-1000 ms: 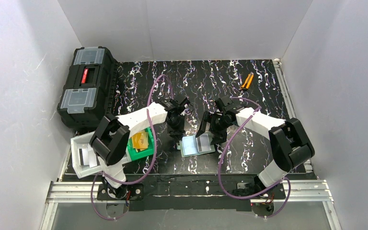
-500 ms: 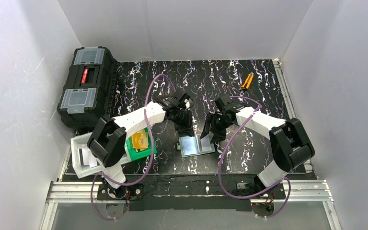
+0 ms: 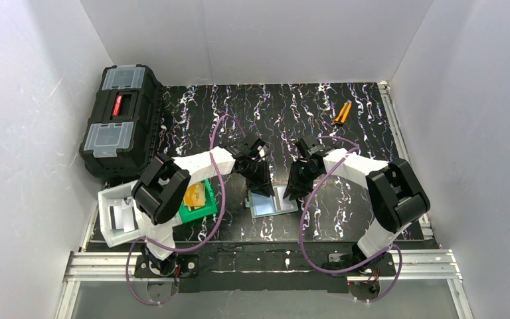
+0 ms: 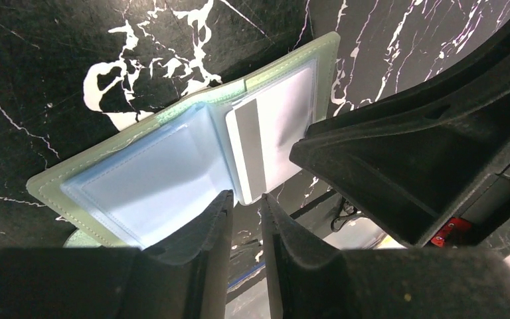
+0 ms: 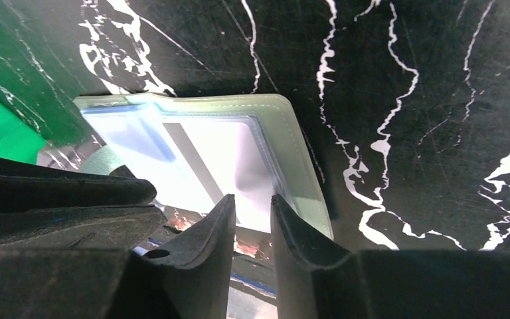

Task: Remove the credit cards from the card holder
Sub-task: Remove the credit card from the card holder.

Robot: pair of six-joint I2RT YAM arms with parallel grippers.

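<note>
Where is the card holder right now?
In the top view the card holder lies open at front centre, right of the green bin, beneath the left fingers and right fingers.

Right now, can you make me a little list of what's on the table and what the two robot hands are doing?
card holder: lying open on the table
striped card: tucked in one pocket
left gripper: low over the holder, jaws slightly apart
right gripper: low over the holder, jaws slightly apart
green bin: holds orange cards, left of holder
</note>
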